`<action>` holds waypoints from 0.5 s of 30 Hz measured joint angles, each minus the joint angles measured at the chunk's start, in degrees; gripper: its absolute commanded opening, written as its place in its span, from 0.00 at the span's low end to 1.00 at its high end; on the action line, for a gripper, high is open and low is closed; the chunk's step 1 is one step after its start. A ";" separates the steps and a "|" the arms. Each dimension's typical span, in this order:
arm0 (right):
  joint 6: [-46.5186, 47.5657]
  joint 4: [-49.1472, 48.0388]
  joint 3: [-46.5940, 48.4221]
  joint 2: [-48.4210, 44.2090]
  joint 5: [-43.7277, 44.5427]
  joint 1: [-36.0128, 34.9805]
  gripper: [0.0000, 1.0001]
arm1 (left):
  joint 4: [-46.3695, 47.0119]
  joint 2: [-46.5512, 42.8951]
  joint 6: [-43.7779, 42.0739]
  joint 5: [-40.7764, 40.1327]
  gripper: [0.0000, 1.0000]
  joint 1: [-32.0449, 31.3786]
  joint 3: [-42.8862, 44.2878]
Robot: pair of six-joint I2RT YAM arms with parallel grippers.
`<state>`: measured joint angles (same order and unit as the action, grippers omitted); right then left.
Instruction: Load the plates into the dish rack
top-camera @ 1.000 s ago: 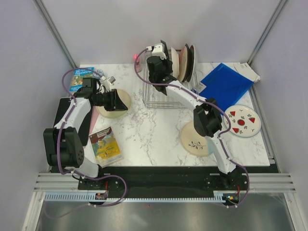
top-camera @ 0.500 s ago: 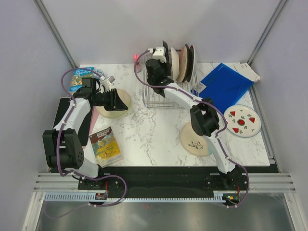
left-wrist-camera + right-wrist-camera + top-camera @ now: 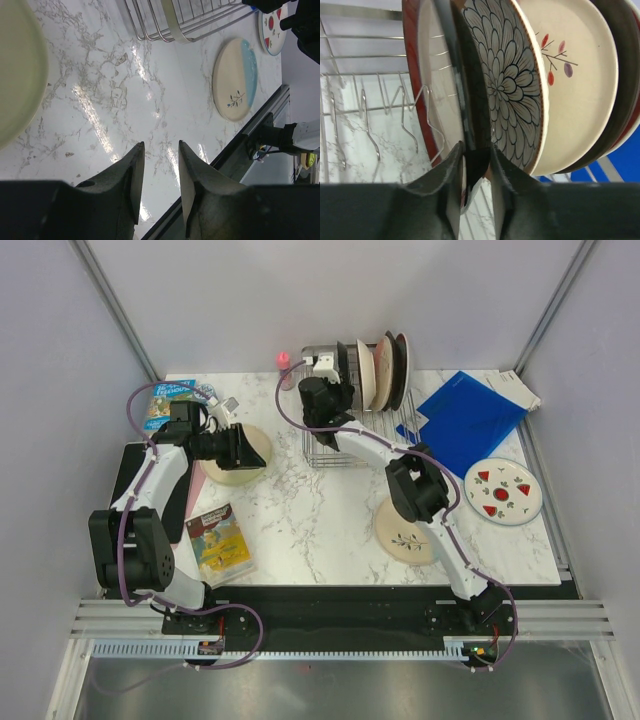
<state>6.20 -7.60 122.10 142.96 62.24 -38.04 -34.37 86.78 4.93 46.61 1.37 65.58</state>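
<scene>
We treat every plate as rigid glazed ceramic: moderately heavy, slippery under the fingers, and liable to chip against wire or a neighbouring plate. Several plates stand upright in the dish rack at the far side of the surface. Three more lie flat on it: a plain pale plate, a cream-and-blue plate and a white plate with red shapes. The right gripper straddles the dark edge of an upright plate, apparently the red-rimmed plate, beside a flower-patterned plate. We cannot tell whether its fingers clamp that edge or stand just clear. The left gripper hangs near the plain pale plate, fingers spread and empty. We advise taking a flat plate at its rim, one finger under the lip, and gripping firmly, since a glazed rim is likely to pivot.
</scene>
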 measured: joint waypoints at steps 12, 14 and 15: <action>13.44 -8.70 -12.70 -13.00 2.34 -0.48 0.42 | 0.24 1.25 -0.07 -6.32 0.56 0.02 1.16; 14.43 -9.62 -15.04 -18.27 2.23 -0.68 0.42 | 0.24 1.79 -0.28 -8.92 0.61 0.28 2.03; 14.62 -9.75 -16.46 -21.70 2.03 -0.76 0.43 | 0.26 1.90 -0.33 -10.82 0.61 0.57 2.47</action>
<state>20.82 -17.34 105.65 121.25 64.27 -38.81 -34.11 88.68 4.60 35.79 1.93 68.05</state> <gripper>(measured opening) 0.421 0.561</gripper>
